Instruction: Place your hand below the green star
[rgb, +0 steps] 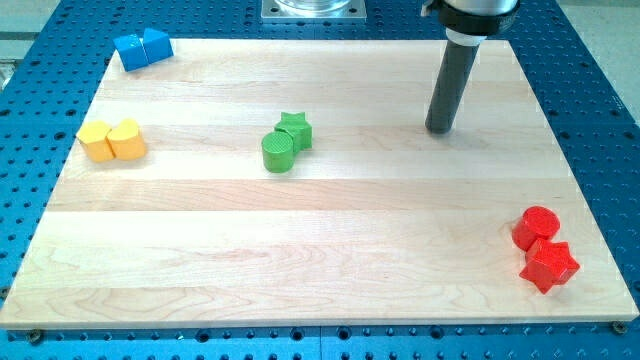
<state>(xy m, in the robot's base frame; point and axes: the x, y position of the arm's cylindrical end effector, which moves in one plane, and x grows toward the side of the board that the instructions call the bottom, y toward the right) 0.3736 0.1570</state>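
the green star (295, 130) sits a little left of the board's middle, toward the view's top half, touching a green cylinder (280, 152) at its lower left. the tip (438, 129) rests on the wood well to the right of the star, at about the star's own height in the view. there are no fingers here to open or close, only the plain rod, holding nothing. to do this well, i'd judge the tip should swing down toward the view's bottom first, then travel left, ending on the bare wood under the star and just right of the cylinder, without nudging either. far from the star lie the yellow pair (112, 141), the blue pair (142, 49) and the red pair (543, 247).
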